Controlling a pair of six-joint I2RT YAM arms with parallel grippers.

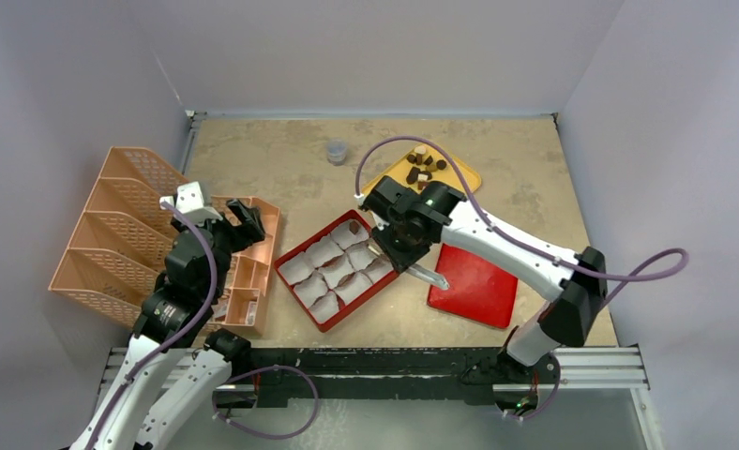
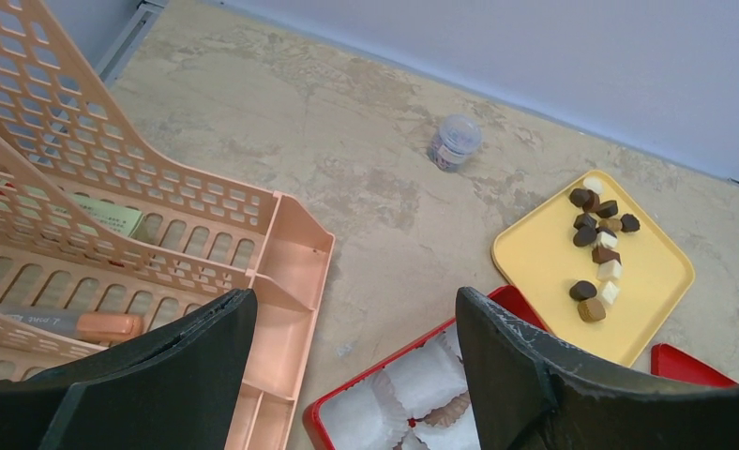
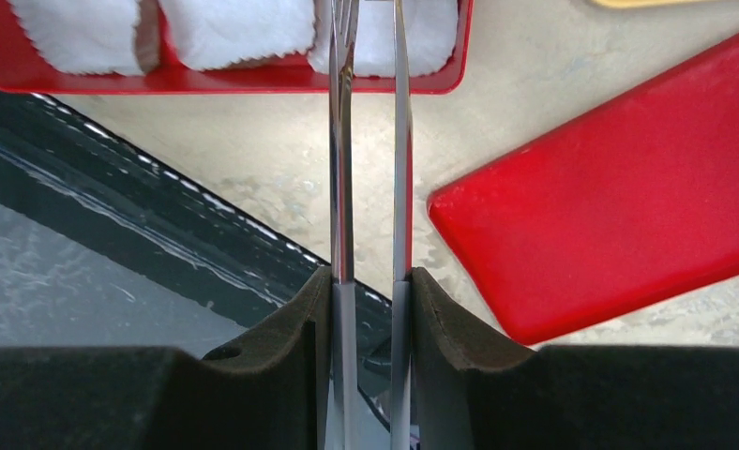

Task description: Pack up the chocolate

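Observation:
The chocolate (image 1: 422,165) lies as several small dark, tan and cream pieces on a yellow tray (image 1: 459,178), also seen from the left wrist as chocolate (image 2: 595,239) on the tray (image 2: 544,258). My right gripper (image 1: 396,251) (image 3: 370,277) is shut on metal tongs (image 3: 340,141) (image 1: 429,277). The two blades run close together toward the near edge of the red box (image 3: 225,82); their tips leave the frame. The red box (image 1: 297,251) holds white paper cups. My left gripper (image 1: 241,217) (image 2: 354,300) hangs open and empty over the organizer's corner.
A red lid (image 1: 474,286) (image 3: 610,216) lies right of the box. A peach slotted organizer (image 1: 113,234) (image 2: 281,244) fills the left side. A small clear jar (image 1: 336,151) (image 2: 455,142) stands at the back. Walls close in on three sides.

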